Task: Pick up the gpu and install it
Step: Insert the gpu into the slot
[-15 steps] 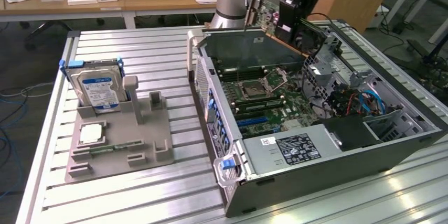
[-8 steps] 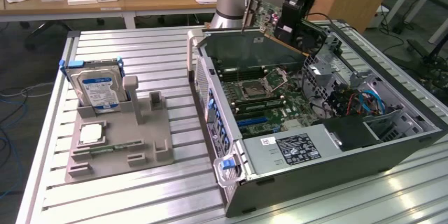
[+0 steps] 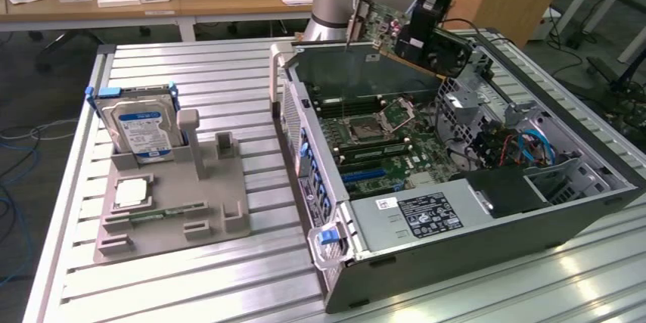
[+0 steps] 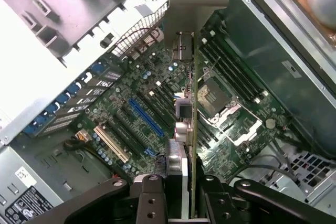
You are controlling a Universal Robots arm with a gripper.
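The gpu [image 3: 382, 22] is a green circuit card with a metal bracket, held in the air over the far end of the open computer case [image 3: 565, 202]. My gripper [image 3: 416, 35] is shut on it from above. In the wrist view the gpu [image 4: 192, 103] stands edge-on, clamped between my gripper's [image 4: 185, 205] dark fingers [image 4: 149, 198]. Its bracket points away from the camera. Below it lies the motherboard [image 4: 131, 93], with its blue expansion slot [image 4: 144, 116] and black slots. The card hangs clear of the board, touching no slot.
A grey holder block [image 3: 172, 202] stands on the ribbed metal table [image 3: 202, 277] at the exterior view's left. It carries an upright hard drive [image 3: 141, 130] and a small silver chip [image 3: 131, 193]. The case holds a power supply [image 3: 424, 213] and cables [image 3: 515, 149]. Wooden desks stand behind.
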